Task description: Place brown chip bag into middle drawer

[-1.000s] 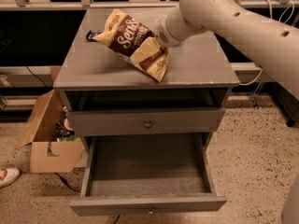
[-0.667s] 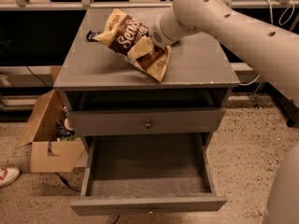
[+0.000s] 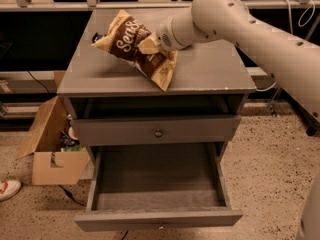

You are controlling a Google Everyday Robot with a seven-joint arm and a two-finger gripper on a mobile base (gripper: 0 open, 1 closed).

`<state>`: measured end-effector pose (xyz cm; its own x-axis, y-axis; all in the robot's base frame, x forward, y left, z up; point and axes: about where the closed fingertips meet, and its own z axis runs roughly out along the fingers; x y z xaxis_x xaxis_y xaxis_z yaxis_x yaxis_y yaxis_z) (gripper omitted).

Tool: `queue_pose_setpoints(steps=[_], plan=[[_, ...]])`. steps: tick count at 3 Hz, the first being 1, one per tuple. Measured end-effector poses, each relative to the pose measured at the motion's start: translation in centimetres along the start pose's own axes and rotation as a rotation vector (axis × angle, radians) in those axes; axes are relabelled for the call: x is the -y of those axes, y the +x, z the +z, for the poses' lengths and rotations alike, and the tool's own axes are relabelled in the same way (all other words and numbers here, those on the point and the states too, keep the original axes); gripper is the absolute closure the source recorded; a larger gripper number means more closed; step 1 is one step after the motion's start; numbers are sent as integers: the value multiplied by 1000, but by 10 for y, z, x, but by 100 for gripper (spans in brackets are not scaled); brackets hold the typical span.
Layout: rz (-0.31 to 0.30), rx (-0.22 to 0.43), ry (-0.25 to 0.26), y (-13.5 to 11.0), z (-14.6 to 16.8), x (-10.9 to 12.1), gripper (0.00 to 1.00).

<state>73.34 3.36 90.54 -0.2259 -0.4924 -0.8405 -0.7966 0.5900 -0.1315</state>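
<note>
The brown chip bag [image 3: 131, 45], dark brown with tan ends and white script, lies tilted over the grey cabinet top [image 3: 210, 69], its lower end at the top's front edge. My gripper [image 3: 150, 46] comes in from the right and is closing on the bag's middle; a pale finger [image 3: 146, 44] shows across it. The middle drawer [image 3: 157, 176] stands pulled out below, at the front of the cabinet, with a bare grey floor. The bag is above and behind it.
A closed grey drawer front with a round metal knob [image 3: 158, 132] sits above the open drawer. An open cardboard box [image 3: 50, 149] stands on the floor at the left, with a shoe [image 3: 7, 189] nearby. My arm [image 3: 260, 29] spans the upper right.
My arm and gripper have shifted a little to the left over the cabinet top, nudging the bag slightly. The drawers have not moved.
</note>
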Motion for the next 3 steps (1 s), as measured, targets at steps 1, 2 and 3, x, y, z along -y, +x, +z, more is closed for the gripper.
queue_pose_setpoints(steps=[1, 2, 3], plan=[[-5, 96, -47, -18, -31, -25, 89], [-14, 185, -41, -32, -90, -44, 100], [-29, 211, -14, -22, -156, -47, 100]])
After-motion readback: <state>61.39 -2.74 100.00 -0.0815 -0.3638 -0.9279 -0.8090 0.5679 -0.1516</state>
